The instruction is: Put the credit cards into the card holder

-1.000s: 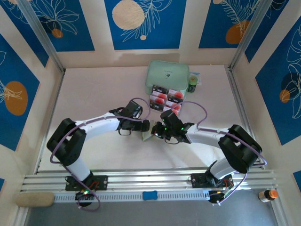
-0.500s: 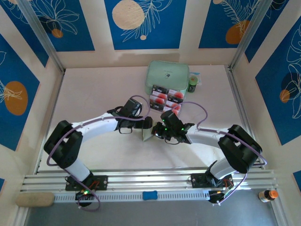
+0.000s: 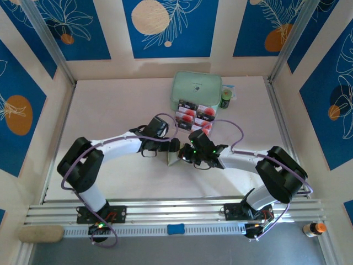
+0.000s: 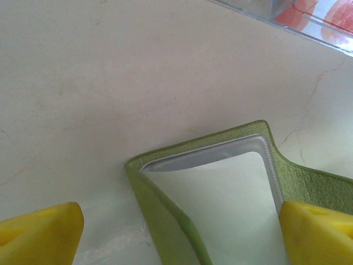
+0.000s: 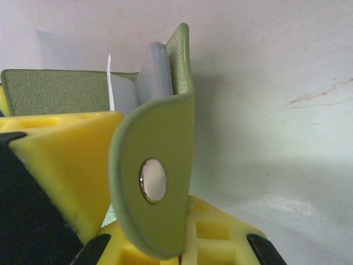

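- Gripping the snap flap (image 5: 165, 132) of the card holder (image 5: 55, 91), the right gripper (image 5: 149, 221) is clenched; the left gripper (image 4: 176, 237) hangs released over its pocket (image 4: 220, 199).
- Credit cards (image 3: 194, 115) lie at upper centre, 0 inserted.

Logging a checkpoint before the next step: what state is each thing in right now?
olive-green folding fabric card holder: unfolded, grey pocket exposed, snap flap raised.
pale red-circled rectangular credit cards: lying in the tray, not yet in the holder.
clear plastic tray: holding the cards.
mint-green zip case: closed.
left end effector: open, one finger on each side of the holder.
right end effector: shut on the holder's snap flap.
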{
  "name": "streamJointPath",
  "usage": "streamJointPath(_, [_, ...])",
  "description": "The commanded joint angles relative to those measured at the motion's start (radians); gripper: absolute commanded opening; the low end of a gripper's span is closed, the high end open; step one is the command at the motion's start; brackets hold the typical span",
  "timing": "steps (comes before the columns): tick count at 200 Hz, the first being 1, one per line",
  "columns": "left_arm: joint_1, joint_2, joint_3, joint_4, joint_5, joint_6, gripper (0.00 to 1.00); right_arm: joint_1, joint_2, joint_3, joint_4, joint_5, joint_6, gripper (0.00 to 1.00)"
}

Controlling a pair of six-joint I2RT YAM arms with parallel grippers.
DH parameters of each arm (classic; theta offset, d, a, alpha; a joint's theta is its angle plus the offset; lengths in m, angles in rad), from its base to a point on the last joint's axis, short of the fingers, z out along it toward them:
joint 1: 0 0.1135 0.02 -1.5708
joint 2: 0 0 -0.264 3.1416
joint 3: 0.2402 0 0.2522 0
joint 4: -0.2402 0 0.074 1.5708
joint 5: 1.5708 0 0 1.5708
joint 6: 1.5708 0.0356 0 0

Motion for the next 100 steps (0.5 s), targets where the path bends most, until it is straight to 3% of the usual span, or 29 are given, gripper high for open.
streamJointPath(1, [-0.007,-0.008,-0.007,-0.044,-0.031,0.037,0.9,-0.008,-0.016,-0.009,0.009,0.018,0.014,0.0])
streamJointPath(100, [0.002,-0.066,0.005,-0.165,-0.1,0.159,0.84,-0.015,-0.022,-0.037,0.005,0.042,0.057,0.0])
